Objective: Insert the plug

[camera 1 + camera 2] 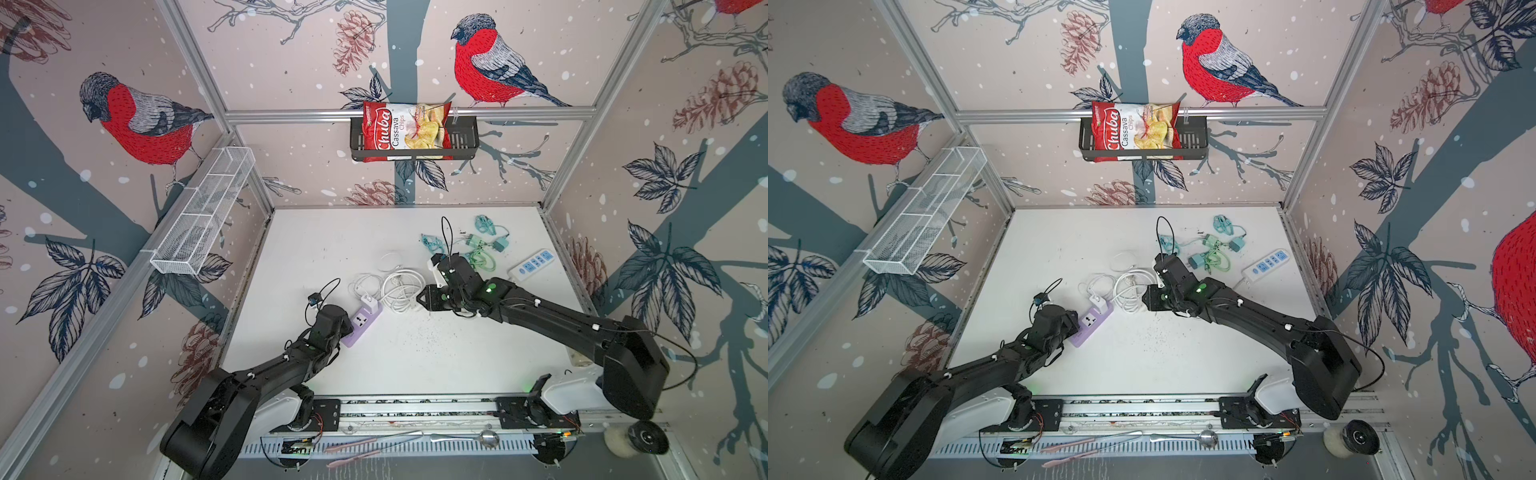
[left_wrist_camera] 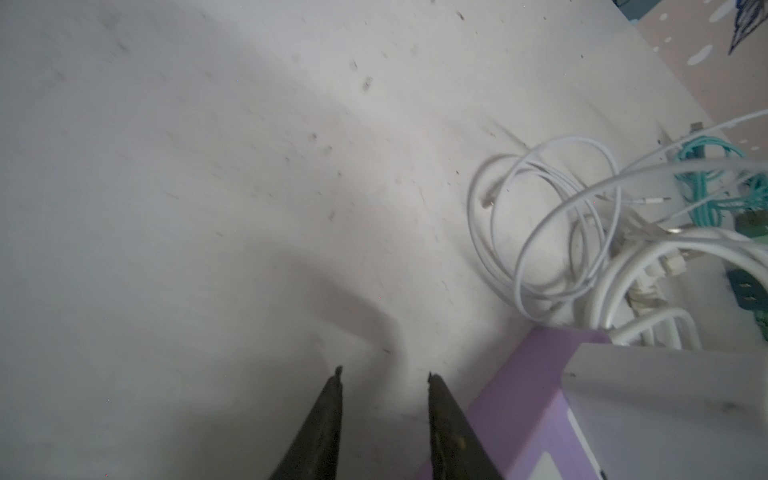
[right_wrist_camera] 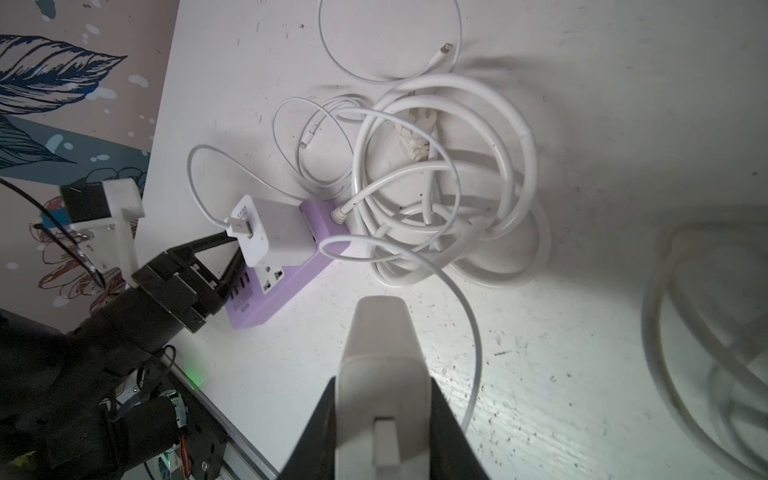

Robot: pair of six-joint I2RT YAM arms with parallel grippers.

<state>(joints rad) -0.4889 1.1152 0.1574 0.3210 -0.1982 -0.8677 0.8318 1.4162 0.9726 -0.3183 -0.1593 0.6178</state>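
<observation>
A purple power strip (image 1: 360,323) (image 3: 291,286) lies left of the table's middle, with a white USB charger (image 3: 270,232) plugged into its far end. One socket (image 3: 270,280) beside the charger faces up uncovered. My right gripper (image 3: 380,382) is shut on a white plug (image 3: 380,332), which it holds above the table a short way right of the strip. My left gripper (image 2: 384,372) stands open at the strip's near end, with only table showing between its fingers (image 2: 328,415). The strip (image 2: 523,399) lies just outside one finger.
A tangled coil of thick white cable (image 1: 399,286) (image 3: 444,178) lies against the strip's far end, with thinner white leads around it. Teal cables and chargers (image 1: 478,249) and a white-and-blue power strip (image 1: 534,264) sit at the back right. Dark specks dot the table (image 1: 415,336).
</observation>
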